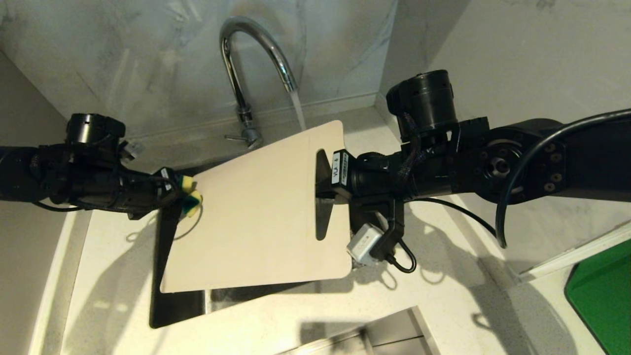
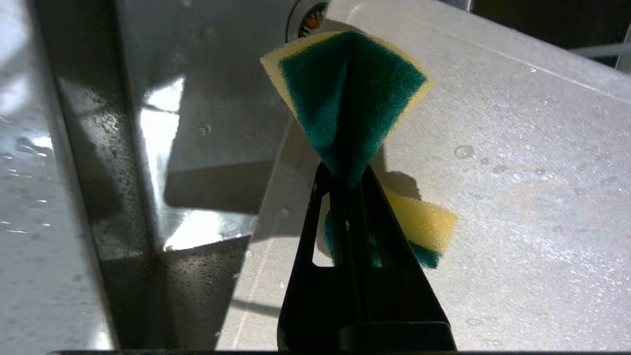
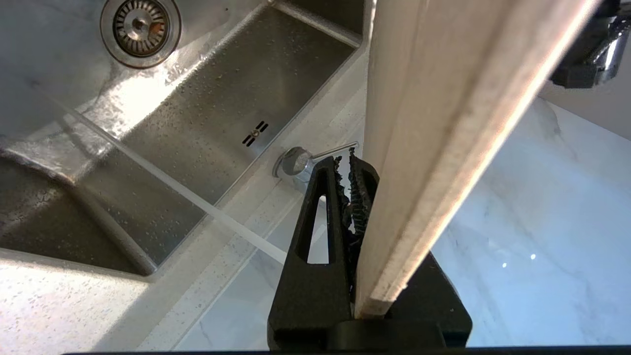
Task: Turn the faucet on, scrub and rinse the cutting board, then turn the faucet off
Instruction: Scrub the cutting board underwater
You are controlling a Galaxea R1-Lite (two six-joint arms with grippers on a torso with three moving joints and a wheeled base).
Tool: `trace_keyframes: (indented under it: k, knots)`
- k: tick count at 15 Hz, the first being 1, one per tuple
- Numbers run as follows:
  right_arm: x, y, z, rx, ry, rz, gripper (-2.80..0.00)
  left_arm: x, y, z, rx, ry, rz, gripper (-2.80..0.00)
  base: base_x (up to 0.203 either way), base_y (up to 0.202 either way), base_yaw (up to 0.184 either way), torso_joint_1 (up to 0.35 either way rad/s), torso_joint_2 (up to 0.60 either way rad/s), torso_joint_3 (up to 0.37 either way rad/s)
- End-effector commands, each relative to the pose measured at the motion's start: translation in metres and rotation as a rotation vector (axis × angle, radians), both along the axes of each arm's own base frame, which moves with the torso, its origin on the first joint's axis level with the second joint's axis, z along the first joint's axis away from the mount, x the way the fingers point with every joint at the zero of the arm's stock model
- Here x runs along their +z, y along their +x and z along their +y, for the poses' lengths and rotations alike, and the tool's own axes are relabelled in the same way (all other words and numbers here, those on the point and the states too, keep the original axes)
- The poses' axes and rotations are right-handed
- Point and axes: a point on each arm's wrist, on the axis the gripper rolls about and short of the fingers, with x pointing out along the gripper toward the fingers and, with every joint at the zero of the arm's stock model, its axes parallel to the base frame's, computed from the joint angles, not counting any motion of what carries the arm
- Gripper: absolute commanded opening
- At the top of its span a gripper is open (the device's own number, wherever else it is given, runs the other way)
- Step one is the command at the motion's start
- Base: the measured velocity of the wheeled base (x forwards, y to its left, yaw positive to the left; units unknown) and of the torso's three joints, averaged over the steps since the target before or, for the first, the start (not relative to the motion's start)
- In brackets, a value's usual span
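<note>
My left pincer is pressed together on a yellow-and-green sponge, folding it so the green face bulges outward; the sponge sits at the left edge of the cutting board, over its wet, droplet-speckled surface; my right pincer pinches the cutting board at its slot-handle end, one finger on each face, holding the board tilted above the sink; the far corner of the board reaches up toward the water stream that pours from the faucet; the faucet stands behind the sink against the marble wall, its thin side lever sticking out at the base; the sink drain lies below; the speckled desk surrounds the sink, and a bright green flat object lies on it at my far right.
</note>
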Motion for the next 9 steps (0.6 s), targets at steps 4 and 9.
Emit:
trace_keyframes:
  k: [4, 9]
  knots:
    - [0.0, 0.0, 0.0, 0.007, -0.007, -0.01, -2.8, 0.027, -0.015, -0.016, -0.05, -0.026, -0.064, -2.8, 0.0, 0.0, 0.0, 0.0, 0.0, 0.0]
    - [0.002, -0.001, -0.001, 0.005, -0.005, -0.014, -2.8, 0.082, -0.063, -0.077, -0.215, -0.13, -0.068, -2.8, 0.0, 0.0, 0.0, 0.0, 0.0, 0.0]
